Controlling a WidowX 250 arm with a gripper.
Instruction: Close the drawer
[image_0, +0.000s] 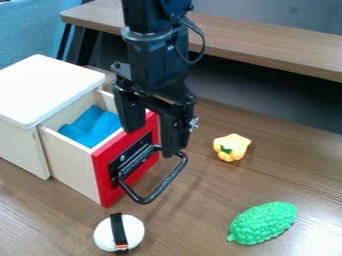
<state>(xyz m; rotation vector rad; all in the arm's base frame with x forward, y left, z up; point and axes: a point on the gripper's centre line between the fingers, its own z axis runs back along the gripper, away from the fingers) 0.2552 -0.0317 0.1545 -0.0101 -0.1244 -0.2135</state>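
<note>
One drawer (69, 161): pulled partly out of the white box (48, 89), its red front (103, 172) facing the lower right of the view.
Drawer contents: a folded blue cloth (100, 129) lay inside, toward the box.
Handle: the black loop (163, 186) jutted out from the red front.
Claw (153, 143): hung at the drawer's front, its two fingers spread well apart, with nothing seen gripped; one finger was above the drawer's upper edge, the other by the handle. Whether either touched, I could not tell.
White round toy (102, 233): sat near the drawer's lower corner, wrapped in a black band (118, 231).
Yellow toy (232, 148): rested right of the claw, a green patch on its side.
Green bumpy toy (264, 223): lay at the lower right.
Bench (200, 215): brown, wood-grained, carried the box and all three toys.
</note>
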